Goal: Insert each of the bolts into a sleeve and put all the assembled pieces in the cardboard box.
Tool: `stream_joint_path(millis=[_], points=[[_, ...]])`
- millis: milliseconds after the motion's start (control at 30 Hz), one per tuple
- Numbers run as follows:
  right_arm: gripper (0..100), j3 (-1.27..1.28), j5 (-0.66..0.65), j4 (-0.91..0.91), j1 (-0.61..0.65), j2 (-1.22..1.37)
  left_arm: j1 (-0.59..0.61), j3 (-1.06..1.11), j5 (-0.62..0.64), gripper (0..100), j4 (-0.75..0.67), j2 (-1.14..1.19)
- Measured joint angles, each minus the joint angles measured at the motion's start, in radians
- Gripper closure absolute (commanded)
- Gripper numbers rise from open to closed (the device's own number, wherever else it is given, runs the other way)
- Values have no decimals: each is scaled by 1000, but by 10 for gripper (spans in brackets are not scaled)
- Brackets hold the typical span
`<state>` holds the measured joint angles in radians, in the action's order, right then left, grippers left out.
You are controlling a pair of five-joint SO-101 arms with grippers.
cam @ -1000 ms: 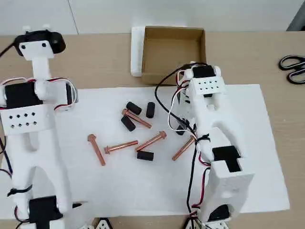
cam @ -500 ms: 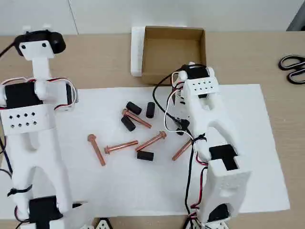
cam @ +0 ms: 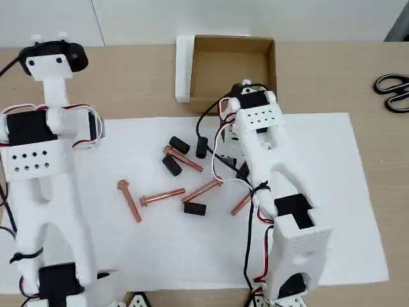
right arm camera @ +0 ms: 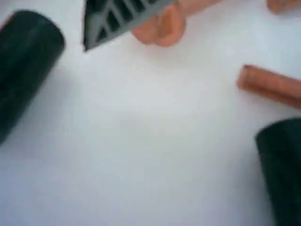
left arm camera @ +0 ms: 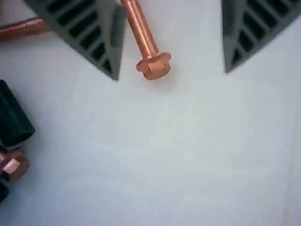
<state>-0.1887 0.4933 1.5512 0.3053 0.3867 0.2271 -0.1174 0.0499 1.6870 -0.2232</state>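
While the left claw (left arm camera: 171, 73) gapes wide, right claw (right arm camera: 117, 16) unreadable, five bolts (cam: 162, 196) (cam: 130, 200) (cam: 184, 159) (cam: 203, 189) (cam: 241, 203) and five sleeves (cam: 195, 208) (cam: 171, 165) (cam: 179, 144) (cam: 201, 148) lie loose.

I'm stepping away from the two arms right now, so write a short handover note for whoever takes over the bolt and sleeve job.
Left gripper: open, close above the white sheet, a bolt lying in the gap, not gripped.
Right gripper: close above the sheet among bolts and sleeves; open or shut cannot be told.
Things: five bolts and at least four black sleeves lie loose on the sheet; the cardboard box beyond its far edge looks empty.
Done: nothing assembled, nothing boxed.
Left: sleeve every bolt, then box all the pieces.
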Motion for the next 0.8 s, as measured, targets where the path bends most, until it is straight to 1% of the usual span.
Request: stream_joint_path(millis=[300,433,500,800], points=[[775,-31,6,-18,5,133,0,0,0,859,0,0],[856,-66,8,-12,5,164,0,0,-2,859,0,0],[880,-80,8,-11,-2,173,0,0,-2,859,0,0],[870,-89,8,-9,-5,176,0,11,-2,859,0,0]])
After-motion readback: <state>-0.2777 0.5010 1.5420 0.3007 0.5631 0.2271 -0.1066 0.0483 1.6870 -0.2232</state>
